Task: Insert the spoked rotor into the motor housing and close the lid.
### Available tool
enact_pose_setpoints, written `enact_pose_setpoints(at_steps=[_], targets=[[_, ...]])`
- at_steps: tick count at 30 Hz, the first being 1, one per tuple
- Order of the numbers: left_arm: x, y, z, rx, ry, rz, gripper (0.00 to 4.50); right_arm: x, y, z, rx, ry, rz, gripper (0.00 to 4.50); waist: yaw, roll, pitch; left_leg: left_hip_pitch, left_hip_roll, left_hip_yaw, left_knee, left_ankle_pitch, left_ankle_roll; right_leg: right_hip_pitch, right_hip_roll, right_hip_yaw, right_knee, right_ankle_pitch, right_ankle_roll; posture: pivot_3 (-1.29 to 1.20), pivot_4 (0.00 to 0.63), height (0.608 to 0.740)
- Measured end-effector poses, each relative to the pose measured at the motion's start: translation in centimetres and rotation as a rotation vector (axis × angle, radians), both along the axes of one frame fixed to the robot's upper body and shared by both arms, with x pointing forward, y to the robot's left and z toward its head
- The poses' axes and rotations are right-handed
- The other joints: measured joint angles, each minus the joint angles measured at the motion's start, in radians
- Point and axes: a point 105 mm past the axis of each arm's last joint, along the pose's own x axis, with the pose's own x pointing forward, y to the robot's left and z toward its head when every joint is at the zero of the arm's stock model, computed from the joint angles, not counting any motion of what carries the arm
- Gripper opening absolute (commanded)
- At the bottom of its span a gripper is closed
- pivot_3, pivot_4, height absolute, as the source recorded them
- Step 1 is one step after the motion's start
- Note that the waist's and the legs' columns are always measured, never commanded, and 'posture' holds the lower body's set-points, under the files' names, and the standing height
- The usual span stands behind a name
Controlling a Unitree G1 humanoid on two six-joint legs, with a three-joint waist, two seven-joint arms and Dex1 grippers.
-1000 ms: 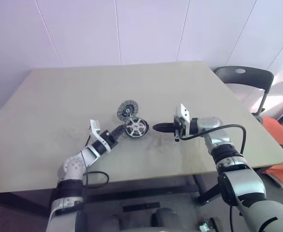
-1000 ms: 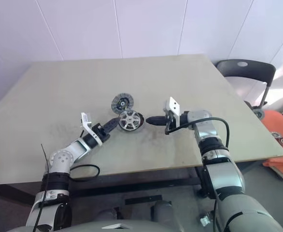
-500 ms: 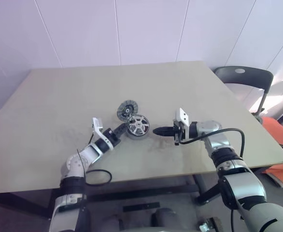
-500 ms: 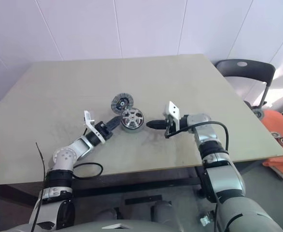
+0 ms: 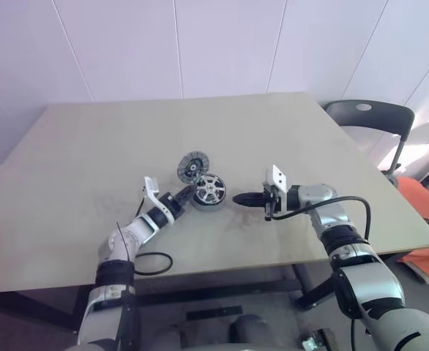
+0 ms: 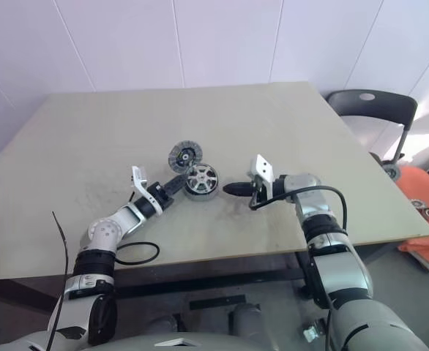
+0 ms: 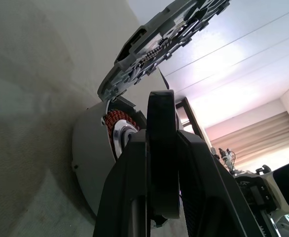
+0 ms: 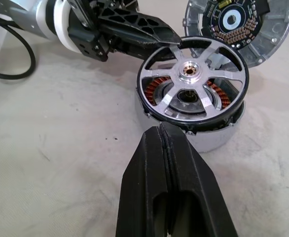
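Note:
The spoked rotor [image 8: 190, 70], a silvery wheel, sits slightly tilted on top of the motor housing [image 8: 208, 140], with copper windings showing through its gaps. My left gripper [image 5: 187, 194] reaches in from the left and is shut on the rotor's rim [image 8: 154, 49]. The lid [image 5: 192, 165], a dark grey ribbed disc, rests just behind the housing and close against it [image 7: 159, 39]. My right gripper [image 5: 238, 198] is shut and empty. It points left at the housing from a short gap away [image 8: 159, 131].
The parts sit mid-table on a bare beige table [image 5: 310, 146], with wide free surface on all sides. A black chair [image 5: 368, 117] stands past the table's right edge, and an orange object [image 5: 419, 212] lies on the floor beside it.

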Motion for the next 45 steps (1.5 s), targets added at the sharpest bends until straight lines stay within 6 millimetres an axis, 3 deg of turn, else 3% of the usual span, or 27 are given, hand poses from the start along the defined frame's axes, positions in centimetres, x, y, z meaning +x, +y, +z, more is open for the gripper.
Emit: enact_pose_setpoints(at_steps=[11,12,16,23,26,30,37,45], targets=[[0.0,0.1,0.0,0.006,-0.003,-0.002,0.51,0.1,0.0,-0.2,-0.012,-0.008,-0.011,0.00,0.000,0.000,0.000,0.000,0.000,0.000,0.000,0.000,0.000,0.000,0.000,0.000,0.000,0.000,0.000,0.00,0.000,0.740],[0.0,0.1,-0.1,0.010,-0.005,-0.001,1.06,0.1,0.0,-0.2,-0.014,-0.009,-0.010,0.00,0.000,0.000,0.000,0.000,0.000,0.000,0.000,0.000,0.000,0.000,0.000,0.000,0.000,0.000,0.000,0.00,0.000,0.740],[0.0,0.1,-0.1,0.033,-0.013,0.003,2.09,0.1,0.1,-0.4,-0.025,-0.012,-0.008,0.00,0.000,0.000,0.000,0.001,0.000,0.000,0.000,0.000,0.000,0.000,0.000,0.000,0.000,0.000,0.000,0.00,0.000,0.740],[-0.1,0.1,0.2,0.044,-0.018,-0.014,2.09,0.1,0.1,-0.4,-0.028,-0.018,-0.016,0.00,-0.001,0.000,0.000,0.001,0.000,0.000,0.001,0.000,0.000,0.001,0.000,0.000,0.001,0.000,0.000,0.00,0.000,0.740],[-1.1,0.7,0.2,0.073,-0.015,-0.034,2.09,0.1,0.1,-0.6,-0.029,-0.014,-0.018,0.00,-0.004,0.000,0.000,0.001,0.000,0.000,-0.001,0.000,0.000,0.000,0.000,0.001,0.001,0.000,0.000,0.00,0.000,0.740],[-2.4,2.2,0.1,0.122,-0.008,-0.052,2.09,0.1,0.2,-0.8,-0.034,-0.014,-0.020,0.00,-0.001,0.000,0.000,0.001,0.001,0.000,0.000,0.000,0.000,0.000,0.000,0.000,0.001,0.000,0.000,0.00,0.000,0.740],[-4.0,5.5,2.9,0.194,-0.079,-0.081,2.09,0.1,0.4,-1.3,-0.039,-0.005,-0.029,0.00,-0.002,0.000,0.000,0.001,0.001,0.000,0.000,0.000,0.000,0.000,0.000,0.000,0.001,0.000,0.000,0.00,0.000,0.740],[-5.1,8.5,3.5,0.335,-0.125,-0.045,2.09,0.5,1.2,-1.2,-0.007,-0.019,-0.053,0.00,-0.002,0.000,0.000,0.001,0.001,0.000,0.000,0.000,0.000,0.000,-0.001,0.000,0.001,0.000,0.000,0.00,0.000,0.740]])
